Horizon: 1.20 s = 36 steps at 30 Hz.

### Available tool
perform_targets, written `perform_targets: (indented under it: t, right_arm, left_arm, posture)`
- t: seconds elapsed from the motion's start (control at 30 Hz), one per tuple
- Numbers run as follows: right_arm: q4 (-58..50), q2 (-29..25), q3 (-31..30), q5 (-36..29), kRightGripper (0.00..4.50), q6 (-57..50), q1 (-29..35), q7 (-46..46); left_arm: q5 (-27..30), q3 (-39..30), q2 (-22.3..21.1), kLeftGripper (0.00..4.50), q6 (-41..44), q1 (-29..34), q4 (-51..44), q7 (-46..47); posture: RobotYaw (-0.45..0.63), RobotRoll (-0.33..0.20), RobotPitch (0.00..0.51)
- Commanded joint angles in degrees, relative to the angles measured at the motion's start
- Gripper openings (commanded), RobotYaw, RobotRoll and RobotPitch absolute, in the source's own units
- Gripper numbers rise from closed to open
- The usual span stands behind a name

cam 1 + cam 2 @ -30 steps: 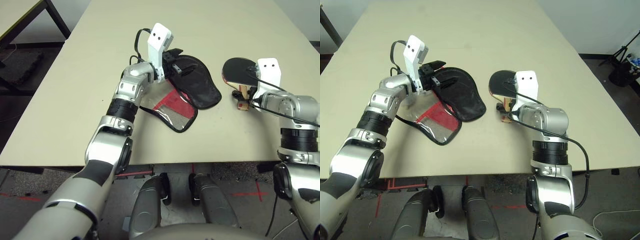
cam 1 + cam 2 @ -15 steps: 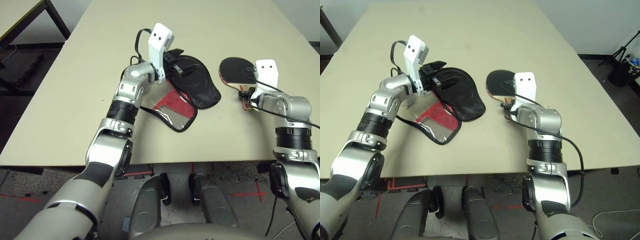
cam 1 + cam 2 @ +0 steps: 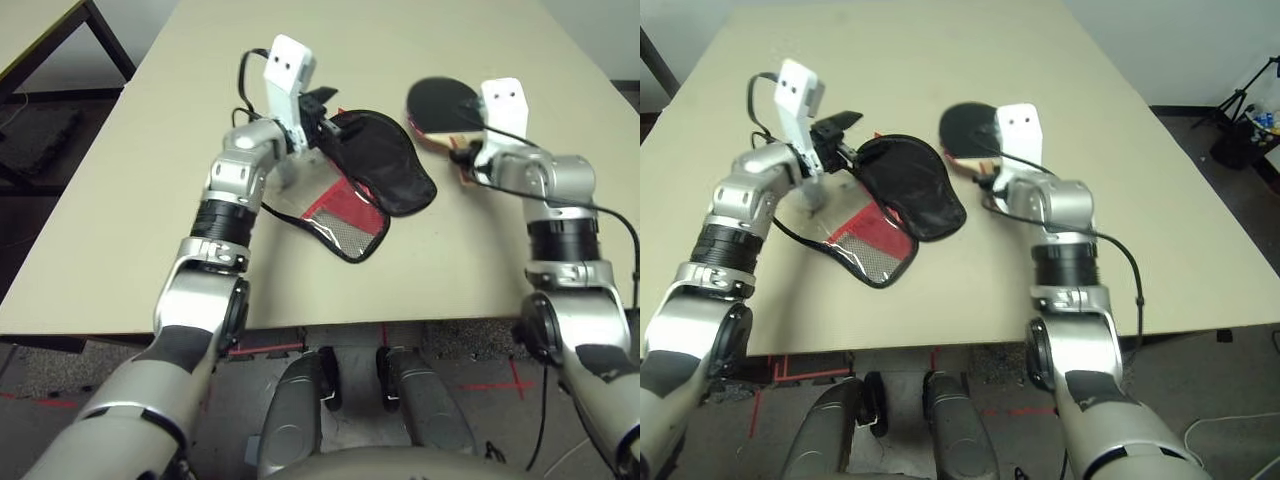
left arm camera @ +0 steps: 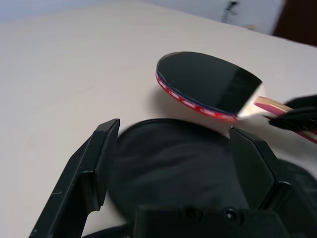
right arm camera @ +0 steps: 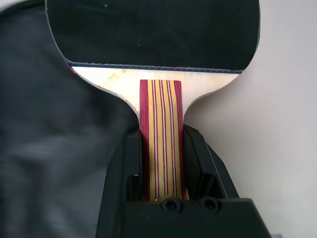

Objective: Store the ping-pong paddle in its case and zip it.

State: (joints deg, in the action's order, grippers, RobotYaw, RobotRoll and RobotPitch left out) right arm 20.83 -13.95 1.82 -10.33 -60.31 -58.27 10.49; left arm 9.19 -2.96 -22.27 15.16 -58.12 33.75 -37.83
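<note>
1. The room is bright and evenly lit from overhead; the table [image 3: 150,180] glows a flat pale beige without hot spots.
2. Shadows are soft and short, tucked under the case [image 3: 385,170] and the robot's forearms.
3. A dull sheen lies across the ping-pong paddle [image 4: 208,89], greying its black rubber.
4. In the left wrist view the near fingers [image 4: 86,173] look sharp and the far background blurs.
5. The right wrist view shows the handle stripes crisply.
</note>
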Motion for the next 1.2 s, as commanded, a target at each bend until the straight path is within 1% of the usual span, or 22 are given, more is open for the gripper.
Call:
perform_targets:
  t: [0.03,0.23,0.43,0.57,0.83,1.2]
  right_arm:
    - [4.06,1.69,-2.52,0.89,1.12,2.64,-1.20,1.90]
    - [9.15,3.64,-4.57,2.28,1.12,5.71,-2.19,3.82]
    - [7.91,4.22,-5.35,2.83,1.12,4.70,-0.85,4.89]
    - [5.40,4.04,-6.07,2.68,1.12,2.82,0.56,5.44]
    - [0.92,2.94,-7.02,3.06,1.12,-0.06,3.41,5.92]
    - [-1.30,1.85,-7.43,3.02,1.12,-1.86,3.89,6.24]
  left_arm:
    - [-0.16,-1.32,-2.46,4.50,0.67,0.99,0.42,0.68]
    - [0.30,-3.17,-5.43,4.50,1.74,3.01,-1.65,2.36]
    - [1.11,-5.09,-7.08,4.50,3.51,5.19,-4.87,4.08]
    - [1.23,-6.05,-7.69,4.50,3.70,5.36,-4.66,4.98]
    - [1.43,-5.98,-7.78,4.50,2.98,4.35,-2.92,5.56]
    - [1.48,-5.89,-7.32,4.50,2.10,4.07,-1.55,6.04]
  posture:
    - [-0.06,0.000,0.169]
    - [-0.03,0.000,0.173]
    - [-0.01,0.000,0.175]
    - [-0.02,0.000,0.177]
    - [-0.03,0.000,0.179]
    - [-0.04,0.000,0.179]
